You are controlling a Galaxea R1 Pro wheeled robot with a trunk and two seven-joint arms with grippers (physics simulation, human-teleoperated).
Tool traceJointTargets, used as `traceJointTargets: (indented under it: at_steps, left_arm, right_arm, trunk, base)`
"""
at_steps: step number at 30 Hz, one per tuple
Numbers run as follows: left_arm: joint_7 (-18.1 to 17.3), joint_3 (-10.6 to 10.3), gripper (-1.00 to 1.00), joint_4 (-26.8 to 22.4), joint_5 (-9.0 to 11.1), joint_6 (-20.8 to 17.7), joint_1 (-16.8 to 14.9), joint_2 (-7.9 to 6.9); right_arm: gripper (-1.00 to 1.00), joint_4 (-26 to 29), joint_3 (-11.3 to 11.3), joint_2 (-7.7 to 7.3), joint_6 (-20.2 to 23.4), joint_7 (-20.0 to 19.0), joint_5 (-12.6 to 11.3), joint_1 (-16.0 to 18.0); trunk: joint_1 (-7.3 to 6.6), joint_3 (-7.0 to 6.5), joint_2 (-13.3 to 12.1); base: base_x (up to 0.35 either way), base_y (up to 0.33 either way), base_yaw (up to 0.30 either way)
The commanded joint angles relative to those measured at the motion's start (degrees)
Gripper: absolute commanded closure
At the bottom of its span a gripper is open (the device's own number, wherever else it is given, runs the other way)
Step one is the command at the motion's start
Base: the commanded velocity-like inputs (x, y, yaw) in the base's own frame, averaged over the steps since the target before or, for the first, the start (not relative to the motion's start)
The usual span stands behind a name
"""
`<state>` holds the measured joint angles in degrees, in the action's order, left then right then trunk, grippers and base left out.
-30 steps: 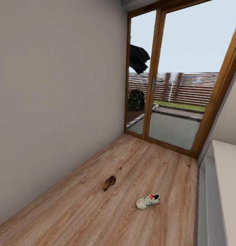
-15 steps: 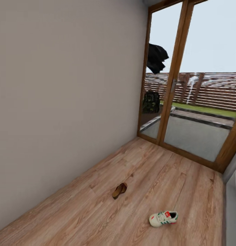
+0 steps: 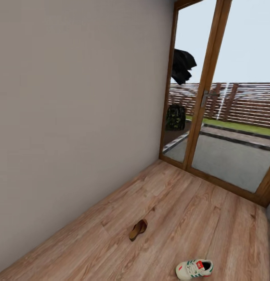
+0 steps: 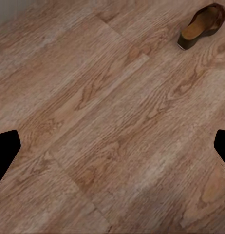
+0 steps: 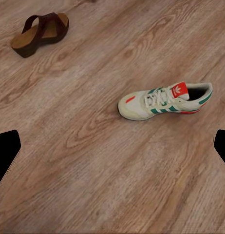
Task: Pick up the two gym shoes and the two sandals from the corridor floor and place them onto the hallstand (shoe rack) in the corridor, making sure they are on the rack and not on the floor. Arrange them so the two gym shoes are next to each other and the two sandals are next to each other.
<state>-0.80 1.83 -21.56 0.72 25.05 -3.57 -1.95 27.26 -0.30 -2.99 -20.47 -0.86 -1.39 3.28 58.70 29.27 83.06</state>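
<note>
On the left of the head view is a plain grey wall (image 3: 72, 117). Below it runs the corridor floor (image 3: 111, 242), made of light brown wood planks.

One brown sandal (image 3: 137, 229) lies on the floor, out in the open. In the left wrist view the same sandal (image 4: 202, 25) lies ahead of the left claw (image 4: 112, 151) and off to one side, well apart from it. The left claw's two dark fingertips (image 4: 5, 151) sit at the far edges of the picture, so it is spread wide and holds nothing.

One gym shoe (image 3: 194, 269) lies on the floor near the sandal, not touching it. In the right wrist view the gym shoe (image 5: 165, 101) lies just ahead of the right claw (image 5: 112, 151). That claw is also spread wide and holds nothing.

A glass door (image 3: 213, 117) with a wooden frame stands on the right.
</note>
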Motion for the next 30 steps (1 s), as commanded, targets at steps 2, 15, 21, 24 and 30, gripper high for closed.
traceJointTargets:
  at_steps: [2,15,21,24,30]
  left_arm:
    - [-0.1,0.1,-1.0,0.0,0.1,0.2,0.0,0.01]
    - [-0.1,0.1,-1.0,0.1,0.1,0.2,0.0,0.01]
    - [-0.1,0.1,-1.0,0.1,0.1,0.2,0.0,0.01]
    - [-0.1,0.1,-1.0,0.1,0.1,0.2,0.0,0.01]
    - [-0.1,0.1,-1.0,0.1,0.1,0.2,0.0,0.01]
  right_arm:
    - [-1.0,0.0,0.0,-0.02,-0.2,-0.1,-0.1,0.0]
    - [-1.0,-0.1,-0.1,-0.11,-0.2,0.1,-0.2,0.0]
    - [-1.0,0.0,-0.3,-0.09,-0.2,0.1,-0.2,0.0]
    - [-1.0,0.0,-0.3,-0.09,-0.2,0.2,-0.2,0.0]
    - [-1.0,0.1,-0.4,-0.09,-0.2,0.2,-0.2,0.0]
  trunk:
    - [0.03,0.06,0.0]
    - [0.03,0.06,0.0]
    - [0.03,0.06,0.0]
    - [0.03,0.06,0.0]
    - [0.03,0.06,0.0]
  base:
    - [0.337,0.0,0.001]
    - [0.337,0.0,0.0]
    - [0.337,0.0,0.0]
    - [0.337,0.0,0.0]
    - [0.337,0.0,0.0]
